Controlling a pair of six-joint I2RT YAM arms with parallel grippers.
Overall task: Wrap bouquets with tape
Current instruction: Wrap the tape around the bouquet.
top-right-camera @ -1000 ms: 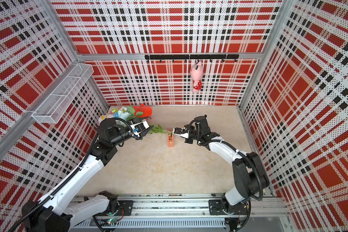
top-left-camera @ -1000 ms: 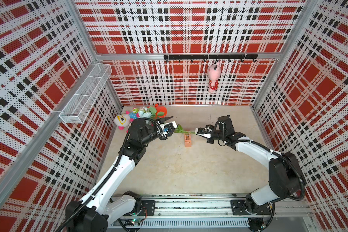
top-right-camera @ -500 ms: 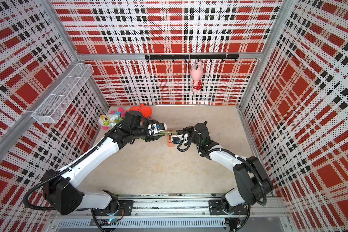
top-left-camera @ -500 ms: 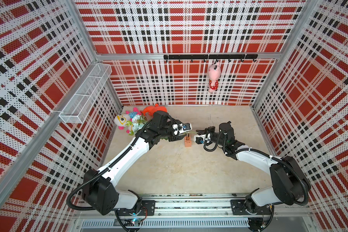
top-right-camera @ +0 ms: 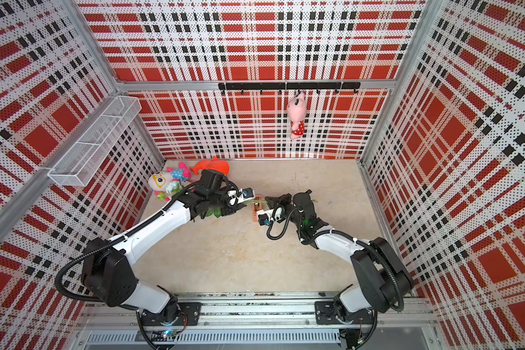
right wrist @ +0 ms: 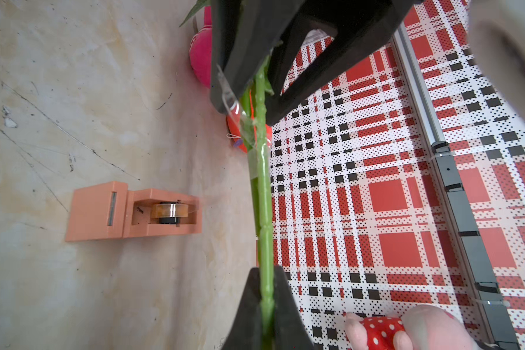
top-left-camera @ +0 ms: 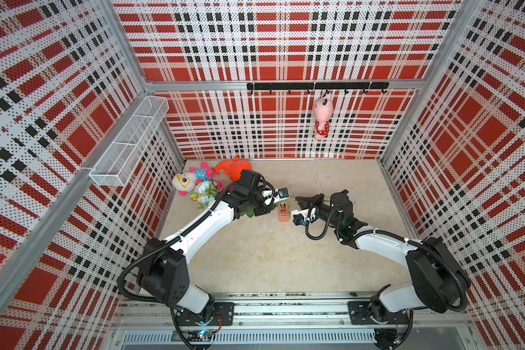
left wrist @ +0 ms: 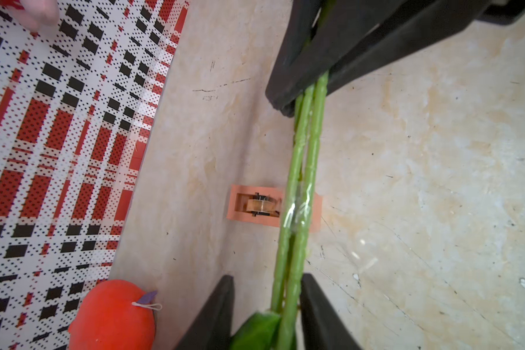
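- Two grippers on one bouquet (top-left-camera: 205, 194), mid-frame in both top views, above the beige surface (top-left-camera: 255, 257).
- Right gripper (right wrist: 266, 271): clamped tight on the green stems (right wrist: 264, 212), with no gap at either side.
- Left gripper (left wrist: 268, 278): jaws partly apart, astride the stems; one jaw touching them, a clear gap at the other.
- Blooms and leaves at centre left of both top views, just beside the plush pile (top-left-camera: 184, 181), partly hidden by the left arm. Stems running right from there to the right gripper.
- Tape (right wrist: 134, 212): small roll in an orange dispenser, standing on the surface at mid-frame between the grippers, touched by neither. Crossed at one end by the stems in the left wrist view.
- Clear band (left wrist: 297, 212) wrapped round the stems between the grippers.
- Loose clear strip (right wrist: 229, 100) running from that band to a left-gripper jaw, upper middle of the right wrist view.
- Orange plush (top-left-camera: 235, 168) by the back wall; pink plush (top-left-camera: 322, 115) hanging from the hook rail (top-left-camera: 315, 85), upper right of centre.
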